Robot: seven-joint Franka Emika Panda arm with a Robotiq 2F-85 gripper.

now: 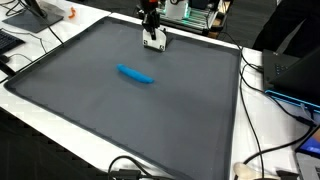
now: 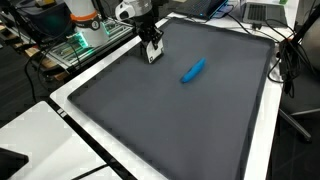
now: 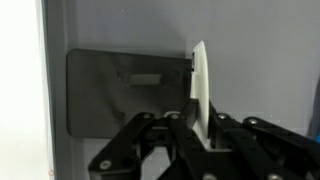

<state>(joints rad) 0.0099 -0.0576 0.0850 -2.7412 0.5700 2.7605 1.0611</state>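
The gripper [image 1: 153,42] hangs close to one edge of the gray mat [image 1: 100,120]. Its jaws are clamped tight on a thin white flat piece [image 3: 199,85], which stands on edge between the fingers in the wrist view. A blue pen-shaped object [image 1: 135,74] lies nearer the mat's middle, well apart from the gripper.

Soft even light; blurry gripper [image 3: 200,128], glaring white piece [image 3: 199,85] in wrist view.

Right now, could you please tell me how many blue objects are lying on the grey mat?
1. The blue object lies near the middle of the grey mat, apart from the jaws, which are shut on a white object by the mat's far edge. None seems hidden.
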